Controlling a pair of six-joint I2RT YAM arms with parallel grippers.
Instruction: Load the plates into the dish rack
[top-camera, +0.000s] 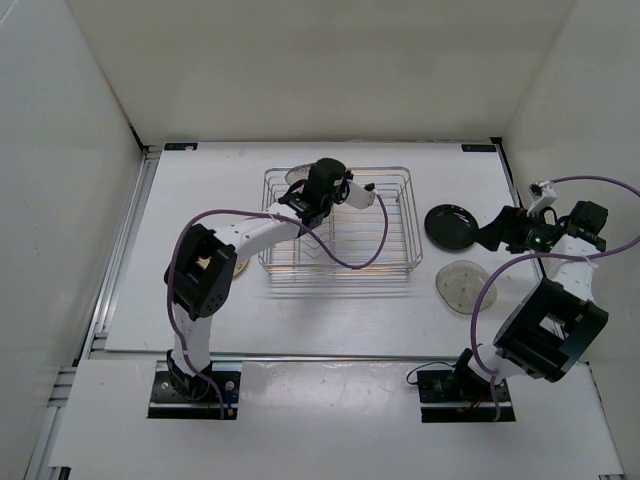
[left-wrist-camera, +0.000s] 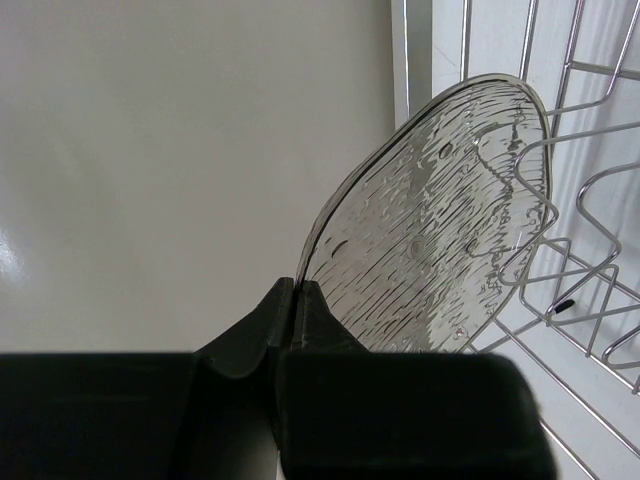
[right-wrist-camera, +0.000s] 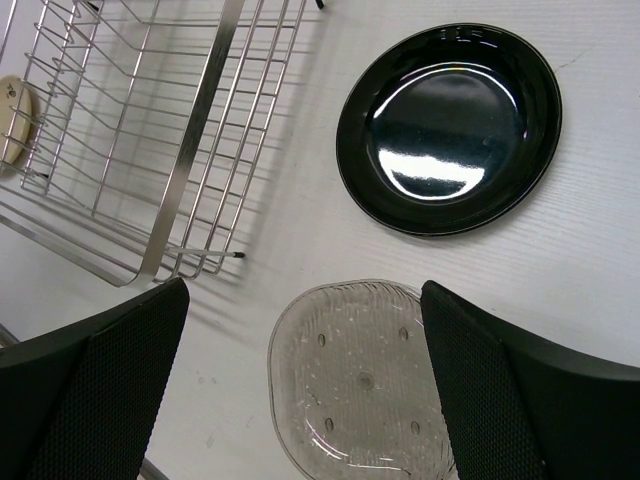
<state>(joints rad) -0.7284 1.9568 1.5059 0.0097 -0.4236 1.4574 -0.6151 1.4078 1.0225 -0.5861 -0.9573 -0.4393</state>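
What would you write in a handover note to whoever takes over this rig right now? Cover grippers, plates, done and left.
Left gripper: shut on the rim of a clear grey plate, held on edge at the dividers of the dish rack, not released.
Right gripper: open, empty, above the second clear plate lying on the table.
Black plate: on the table, right of the rack.
Tan plate: on the table, left of the rack.
Done: none seated.
Left: all four.
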